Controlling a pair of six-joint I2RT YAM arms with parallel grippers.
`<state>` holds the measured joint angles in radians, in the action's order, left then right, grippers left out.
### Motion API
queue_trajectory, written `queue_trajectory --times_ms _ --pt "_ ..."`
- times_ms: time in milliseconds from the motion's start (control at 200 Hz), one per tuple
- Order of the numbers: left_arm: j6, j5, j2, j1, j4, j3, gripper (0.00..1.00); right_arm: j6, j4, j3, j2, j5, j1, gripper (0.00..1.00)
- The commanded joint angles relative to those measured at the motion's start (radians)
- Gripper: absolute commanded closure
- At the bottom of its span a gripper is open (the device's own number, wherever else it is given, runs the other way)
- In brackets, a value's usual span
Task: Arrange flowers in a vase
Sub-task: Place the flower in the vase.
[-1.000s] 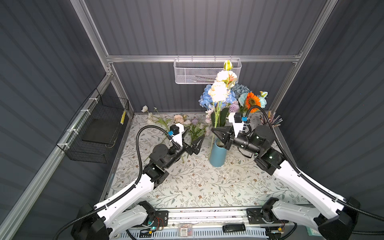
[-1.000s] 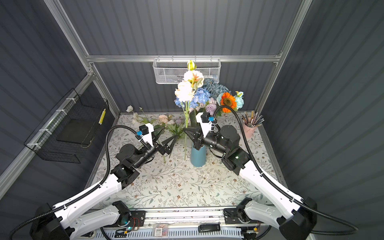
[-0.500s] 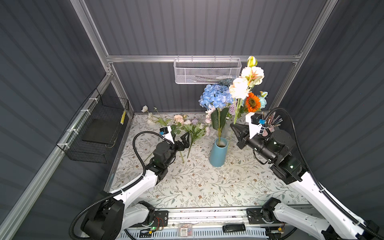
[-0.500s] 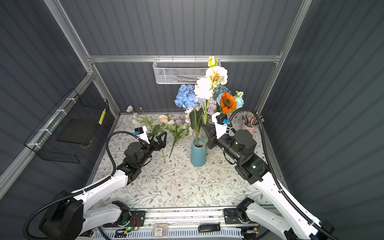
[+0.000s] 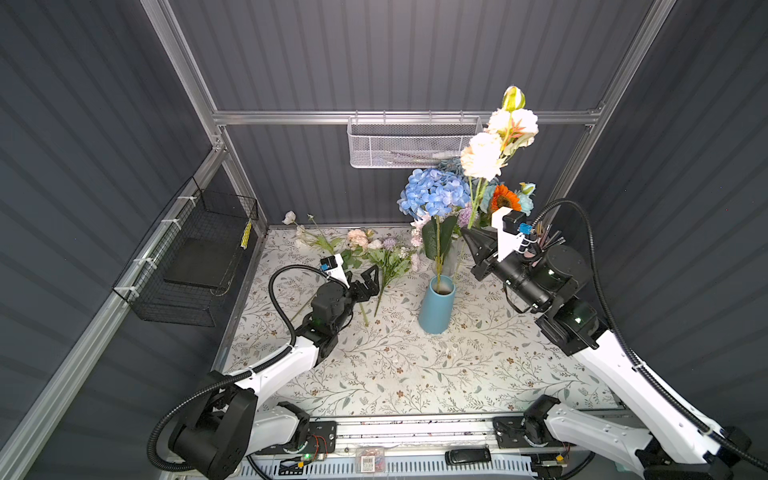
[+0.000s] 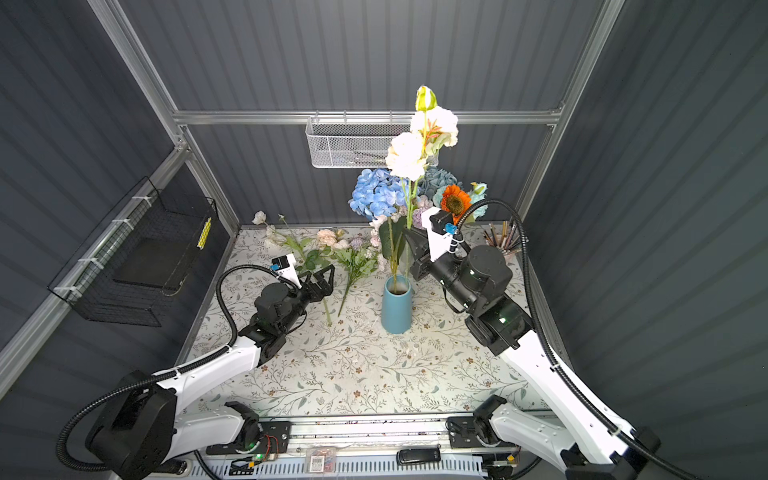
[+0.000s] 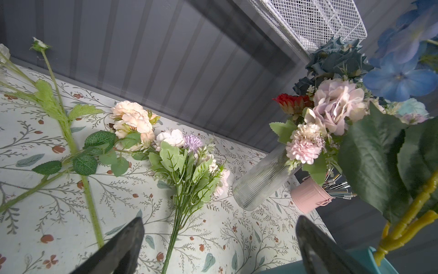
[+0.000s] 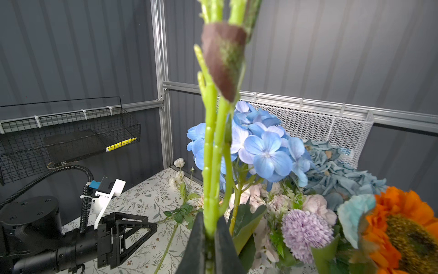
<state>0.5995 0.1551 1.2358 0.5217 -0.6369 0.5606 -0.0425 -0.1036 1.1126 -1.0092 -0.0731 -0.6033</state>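
Where the right gripper [image 8: 209,226] pinches it between pressed-together fingers, the cream-peach stem [image 5: 484,156] is a bundle of pale green stalks. It rises upright to full cream blooms and a yellow-green bud, taller than everything else, above and just right of the blue vase [image 5: 436,305]. In that vase stands the blue hydrangea [image 5: 432,195], one round head on a single stalk with big dark leaves. Behind it, a mixed bunch [image 7: 331,106] of lilac-pink, dusty-blue and orange-red heads fills a ribbed glass vase [image 7: 263,180] near the back wall. The loose flowers [image 5: 390,257] lie flat toward the back left of the table [image 5: 415,365]: a pale bunch, a peach spray and a white-budded stem.

The left gripper [image 5: 369,277] hangs low over the table with its fingers spread wide and nothing between them but the pale bunch's stalk lying on the cloth. A black wire basket [image 5: 195,257] hangs on the left wall and a white mesh basket [image 5: 411,141] on the back rail. A pink pot [image 7: 308,197] of brushes sits in the back right corner. In the right wrist view the held stalks cross in front of the hydrangea, whose leaves sit well above the vase mouth.
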Motion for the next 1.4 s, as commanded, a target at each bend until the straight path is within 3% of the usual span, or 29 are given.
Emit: queue_trajectory --times_ms 0,220,650,911,956,1011,1031,1231,1396 --pt "0.007 0.016 -0.007 -0.01 -0.017 -0.002 0.0 0.007 -0.111 -0.06 -0.024 -0.031 0.002 1.0" --pt "-0.011 0.042 -0.038 -0.012 0.021 -0.006 0.0 0.048 -0.277 -0.211 -0.067 -0.038 0.001 1.0" --pt "-0.026 0.057 -0.039 -0.029 0.041 0.004 0.0 0.157 -0.301 -0.381 -0.155 -0.019 0.0 1.0" --pt "0.038 0.029 -0.064 -0.193 0.131 0.002 0.0 0.158 -0.257 -0.417 -0.16 -0.019 0.0 0.95" --pt "0.047 0.031 -0.063 -0.222 0.168 0.008 0.0 0.156 -0.246 -0.417 -0.155 -0.019 0.0 0.88" --pt "0.062 0.035 -0.055 -0.26 0.211 0.011 0.0 0.158 -0.231 -0.415 -0.143 -0.018 0.0 0.62" --pt "0.069 0.033 -0.053 -0.275 0.222 0.011 0.0 0.158 -0.225 -0.412 -0.14 -0.018 0.0 0.57" --pt "0.097 -0.004 0.016 -0.45 0.253 0.008 0.0 0.138 -0.156 -0.395 -0.042 0.019 -0.001 0.31" --pt "0.109 -0.069 0.14 -0.573 0.256 0.053 0.0 0.125 -0.156 -0.408 0.058 0.065 -0.001 0.17"
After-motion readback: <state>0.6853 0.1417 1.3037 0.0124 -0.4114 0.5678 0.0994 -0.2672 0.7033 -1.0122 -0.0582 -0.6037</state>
